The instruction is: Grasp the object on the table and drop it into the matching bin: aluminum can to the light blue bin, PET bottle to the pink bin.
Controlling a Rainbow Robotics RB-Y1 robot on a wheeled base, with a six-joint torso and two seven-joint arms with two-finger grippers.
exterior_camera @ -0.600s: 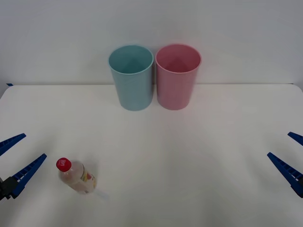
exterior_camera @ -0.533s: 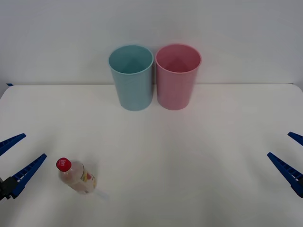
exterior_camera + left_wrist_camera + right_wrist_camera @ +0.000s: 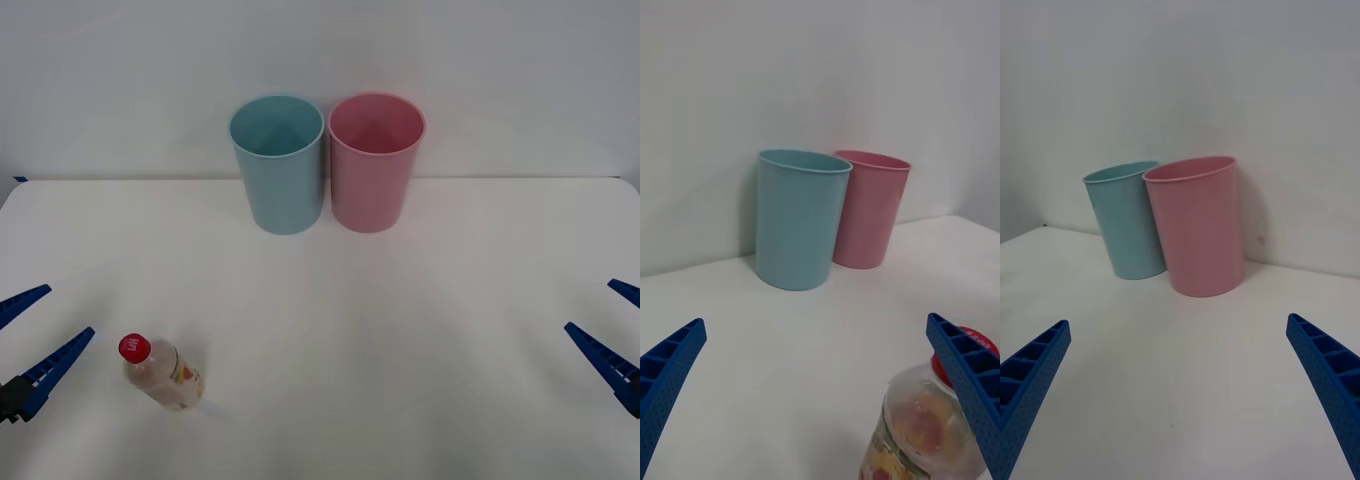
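Standing upright at the lower left of the front view, the bottle [image 3: 163,374] sits just right of the left tool [image 3: 22,343], which is spread wide and empty. The right tool [image 3: 610,335], also wide open and empty, waits far off at the right edge, so the left arm is nearer.

My left gripper [image 3: 27,342] and right gripper [image 3: 618,332] have long, tapering blue fingers [image 3: 962,375], ribbed like a lattice.
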